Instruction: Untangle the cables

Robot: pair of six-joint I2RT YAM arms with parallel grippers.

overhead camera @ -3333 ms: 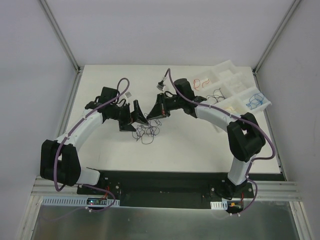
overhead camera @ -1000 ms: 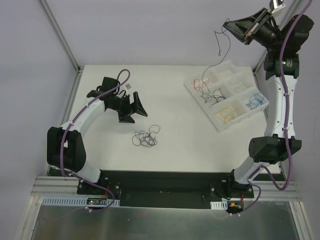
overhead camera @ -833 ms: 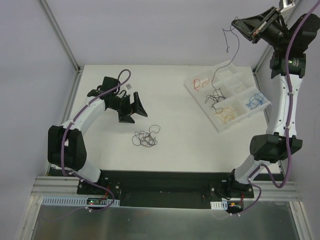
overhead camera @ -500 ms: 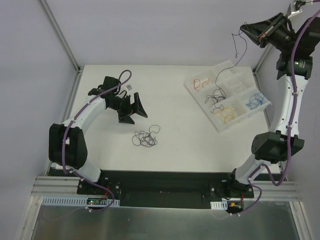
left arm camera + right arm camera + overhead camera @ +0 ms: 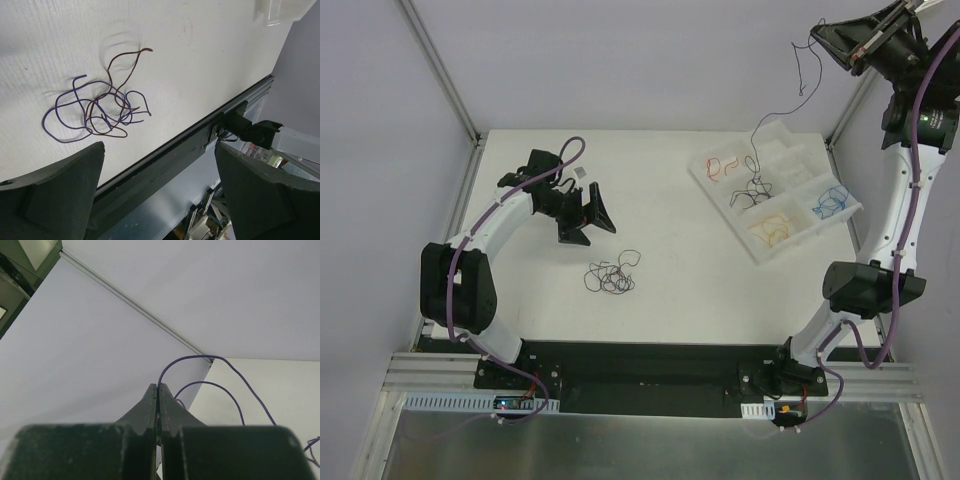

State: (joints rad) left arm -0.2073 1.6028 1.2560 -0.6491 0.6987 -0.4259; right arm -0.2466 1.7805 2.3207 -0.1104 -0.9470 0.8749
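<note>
A small tangle of thin dark cables (image 5: 610,275) lies on the white table, below my left gripper (image 5: 588,222). That gripper hovers open with nothing between its fingers. In the left wrist view the tangle (image 5: 100,107) shows purple and brown loops ahead of the wide-apart left gripper (image 5: 160,192). My right gripper (image 5: 822,33) is raised high at the top right, shut on one thin dark cable (image 5: 801,85). That cable hangs down to the black cables (image 5: 752,190) in the tray. In the right wrist view the right gripper (image 5: 158,386) pinches this purple-looking cable (image 5: 235,373).
A white compartment tray (image 5: 798,170) sits at the back right, holding red (image 5: 723,165), orange-yellow (image 5: 770,228) and blue (image 5: 830,200) cables in separate sections. One corner of the tray (image 5: 282,10) shows in the left wrist view. Metal frame posts stand at the table's back corners.
The right arm has risen further up and to the right, the held cable hanging slack down to the tray. The left arm has barely shifted, and the tangle lies as before.
</note>
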